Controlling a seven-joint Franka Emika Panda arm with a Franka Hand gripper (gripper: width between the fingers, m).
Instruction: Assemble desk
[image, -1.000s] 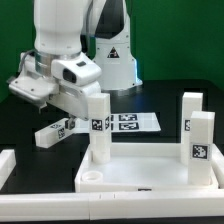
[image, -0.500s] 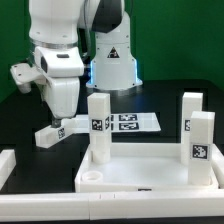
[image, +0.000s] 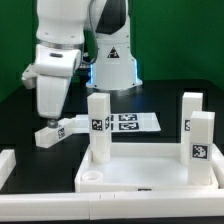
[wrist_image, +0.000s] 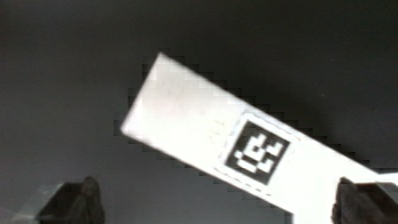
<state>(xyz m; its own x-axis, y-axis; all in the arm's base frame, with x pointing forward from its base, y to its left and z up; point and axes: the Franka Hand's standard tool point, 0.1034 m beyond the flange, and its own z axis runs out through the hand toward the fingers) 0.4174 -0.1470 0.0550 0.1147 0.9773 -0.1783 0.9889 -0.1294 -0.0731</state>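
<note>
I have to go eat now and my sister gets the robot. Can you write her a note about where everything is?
Gripper: open, empty, above the loose leg lying flat on the black table.
Tabletop: lies flat at the front.
Done: three legs stand upright on it.
Left: pick up the lying leg and fit it in the empty corner hole.
Marker board: leave it.

The gripper is showing at the left in the exterior view. In the wrist view, only the dark tips of the fingers (wrist_image: 71, 203) are showing, and the picture's edge is cutting off the loose leg (wrist_image: 249, 135).
</note>
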